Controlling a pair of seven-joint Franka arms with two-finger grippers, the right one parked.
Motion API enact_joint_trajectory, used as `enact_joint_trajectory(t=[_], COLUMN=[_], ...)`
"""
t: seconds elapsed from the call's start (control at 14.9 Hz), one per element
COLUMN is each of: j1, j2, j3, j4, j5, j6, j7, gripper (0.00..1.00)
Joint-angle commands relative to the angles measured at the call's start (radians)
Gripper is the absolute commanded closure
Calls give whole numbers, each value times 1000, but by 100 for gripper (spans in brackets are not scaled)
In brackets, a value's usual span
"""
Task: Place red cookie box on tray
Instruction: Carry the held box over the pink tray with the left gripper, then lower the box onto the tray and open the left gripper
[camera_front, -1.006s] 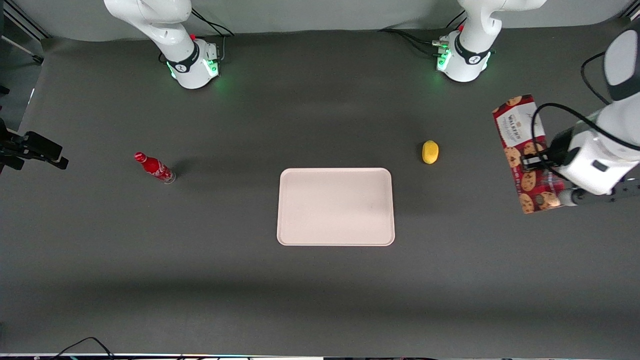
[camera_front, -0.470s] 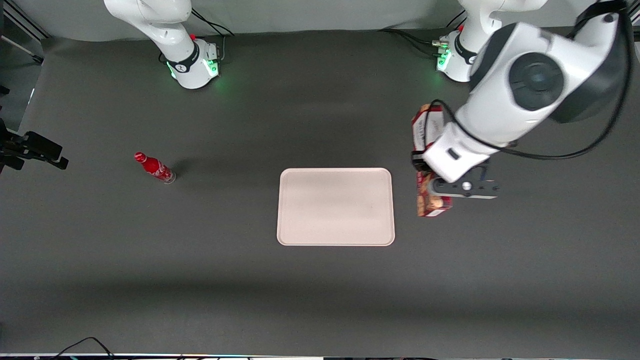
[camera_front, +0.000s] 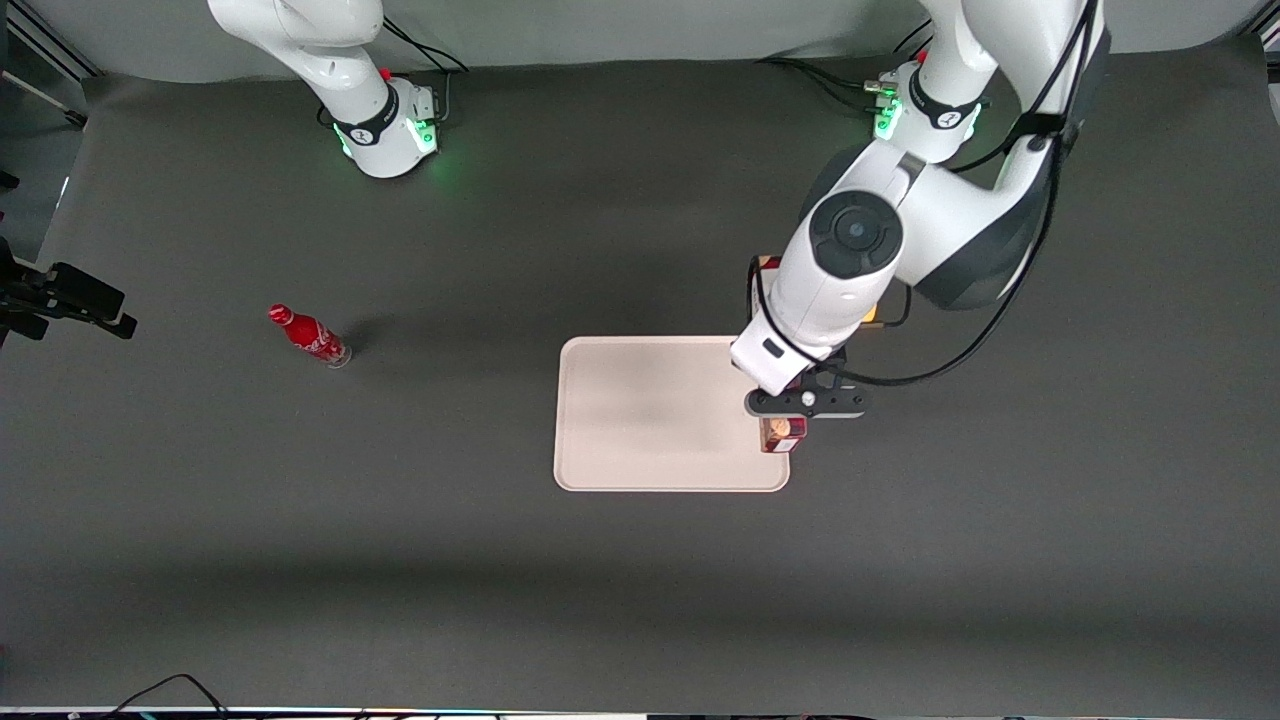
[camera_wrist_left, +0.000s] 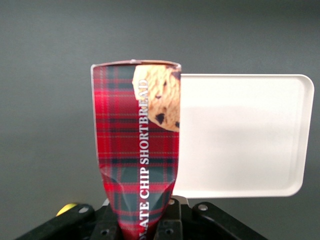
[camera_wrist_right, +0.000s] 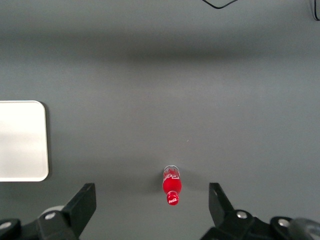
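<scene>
Gripper (camera_front: 785, 415) is clamping the red cookie box (camera_wrist_left: 137, 145), its fingers pressed against the box's middle; box is hanging in the air, carried lengthwise. Relative to the tray (camera_front: 640, 420): box is riding above the tray's edge toward the working arm's end, partly over the rim, partly over the bare table (camera_front: 640, 580). Most of the box is hidden under the arm in the front view; only the two ends are showing.

Progress, as judged: pickup done, carry nearly done. Left: shifting further over the tray's middle, lowering, releasing.

Count: one cookie box, one tray, one red soda bottle (camera_front: 310, 337) lying well apart from the tray toward the parked arm's end.
</scene>
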Motion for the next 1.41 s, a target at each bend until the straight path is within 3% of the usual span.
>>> enact_joint_trajectory(t=[0.0, 0.6, 0.94, 1.34], j1=[-5, -32, -29, -28], j2=[44, 208, 266, 288], j3=[8, 8, 15, 15], j4=[-63, -86, -100, -99], j5=[53, 191, 217, 229], j6=[125, 277, 380, 386], j7=[-40, -181, -184, -189], gripper=[100, 100, 100, 100])
